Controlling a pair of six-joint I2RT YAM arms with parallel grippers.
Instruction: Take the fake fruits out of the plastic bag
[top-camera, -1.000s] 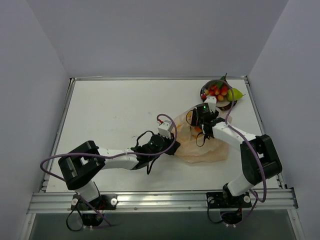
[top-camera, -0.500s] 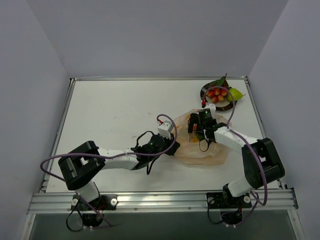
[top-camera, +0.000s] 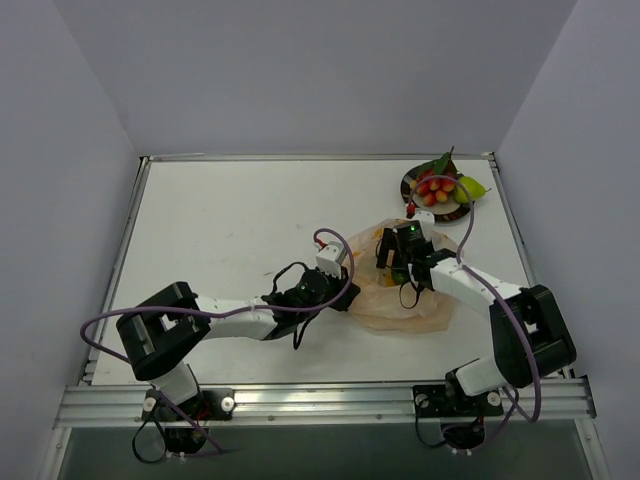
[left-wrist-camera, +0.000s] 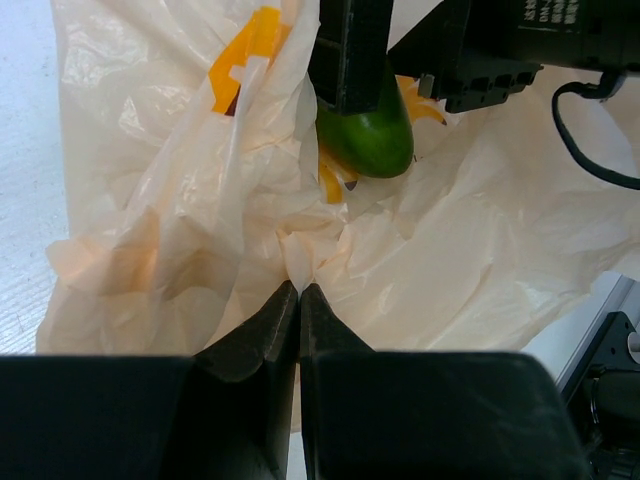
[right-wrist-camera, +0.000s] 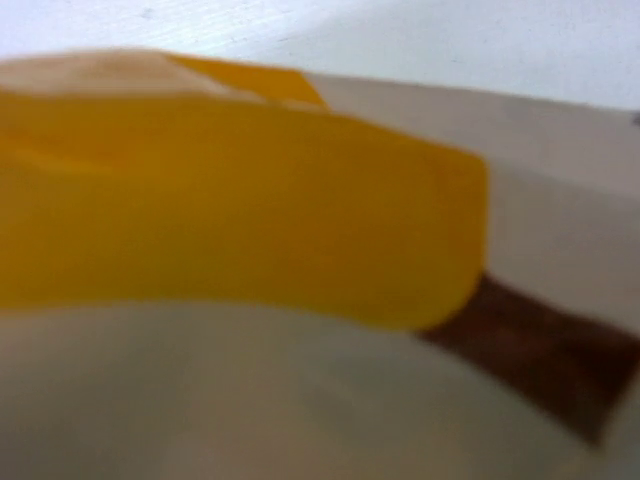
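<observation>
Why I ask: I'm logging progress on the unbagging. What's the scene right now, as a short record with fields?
left gripper: shut, pinching a fold of the plastic bag
right gripper: down at the bag's opening; open or shut unclear
in bag: green fruit, right at the right gripper's finger
plate: far right; red-orange berries on it, lemon at its right edge

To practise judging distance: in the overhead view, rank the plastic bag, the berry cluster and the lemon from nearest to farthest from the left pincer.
1. plastic bag, mid-table: pinched in the left pincer itself.
2. berry cluster, on the plate at the far right corner.
3. lemon, at the plate's right edge, beyond the berries.
</observation>
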